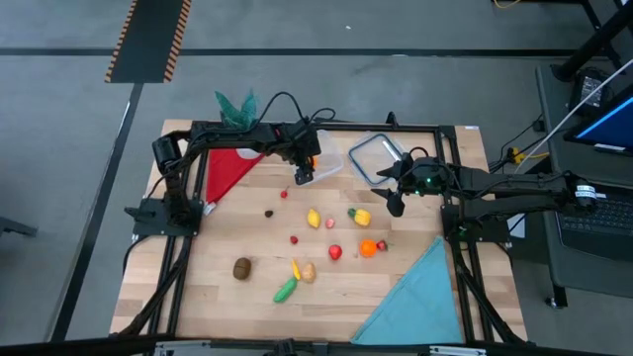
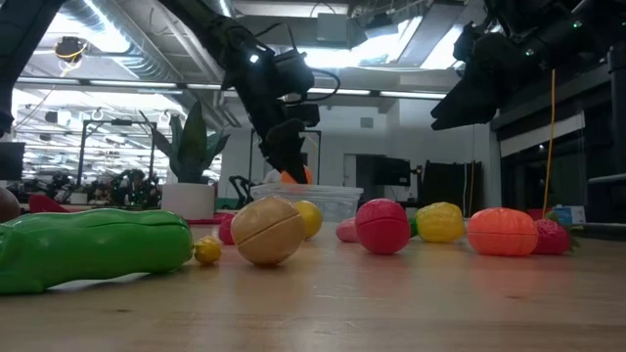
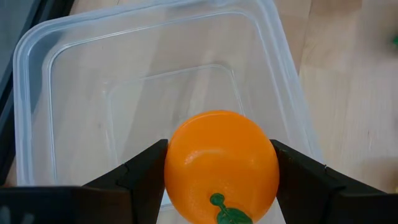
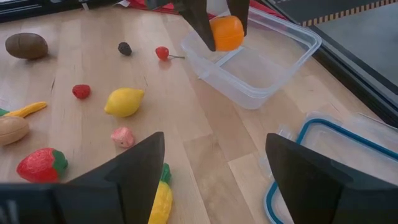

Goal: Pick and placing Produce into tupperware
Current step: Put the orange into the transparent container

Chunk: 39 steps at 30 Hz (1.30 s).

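From above, the left gripper [image 1: 306,158] hangs over the small clear square plastic container [image 1: 322,164] near the table's far edge, while the right gripper [image 1: 394,188] waits beside the flat clear lid with a dark blue rim [image 1: 377,157]. The other toy produce lies scattered mid-table, most of it apart from the container: a yellow lemon [image 1: 314,219], a yellow pepper [image 1: 360,216], a brown kiwi [image 1: 242,267] and a green pod [image 1: 285,291] among them.

At table height, the left gripper [image 2: 290,162] holds a round orange plastic fruit [image 2: 294,176] just above the container's rim [image 2: 313,192].

The left wrist camera gives the clearest look: the orange fruit [image 3: 221,167] is pinched between the two dark fingers [image 3: 144,180] across its widest part, directly over the container's bare floor [image 3: 155,106] (nothing seems to lie inside yet). The toy looks light, hard and glossy, so likely slippery; gripping at its widest part, as here, seems soundest.

From the right wrist, the right gripper's [image 4: 214,177] fingers stand spread on nothing, and the container [image 4: 261,62] again appears empty beneath the held orange [image 4: 226,32].
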Motion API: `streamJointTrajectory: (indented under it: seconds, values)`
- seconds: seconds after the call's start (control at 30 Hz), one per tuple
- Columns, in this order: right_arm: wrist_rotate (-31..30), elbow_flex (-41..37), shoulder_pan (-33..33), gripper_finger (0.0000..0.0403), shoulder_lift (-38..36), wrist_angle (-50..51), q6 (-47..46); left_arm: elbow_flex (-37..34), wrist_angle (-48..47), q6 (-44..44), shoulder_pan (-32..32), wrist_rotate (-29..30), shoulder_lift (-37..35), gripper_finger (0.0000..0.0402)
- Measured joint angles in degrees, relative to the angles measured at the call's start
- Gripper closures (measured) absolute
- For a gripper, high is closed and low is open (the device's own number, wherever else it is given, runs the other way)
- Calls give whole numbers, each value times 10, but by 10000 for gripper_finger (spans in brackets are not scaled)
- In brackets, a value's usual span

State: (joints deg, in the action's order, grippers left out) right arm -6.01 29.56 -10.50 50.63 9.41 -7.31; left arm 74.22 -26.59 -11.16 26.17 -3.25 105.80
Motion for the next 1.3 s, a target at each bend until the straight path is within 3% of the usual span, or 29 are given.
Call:
streamJointTrajectory:
  seconds: [0.7,1.3]
  values:
    - [0,0,0,121,0,11,-2,0,1,0,2,13,0,163]
    - [0,0,0,121,0,16,-14,-1,3,-11,3,20,45,161]
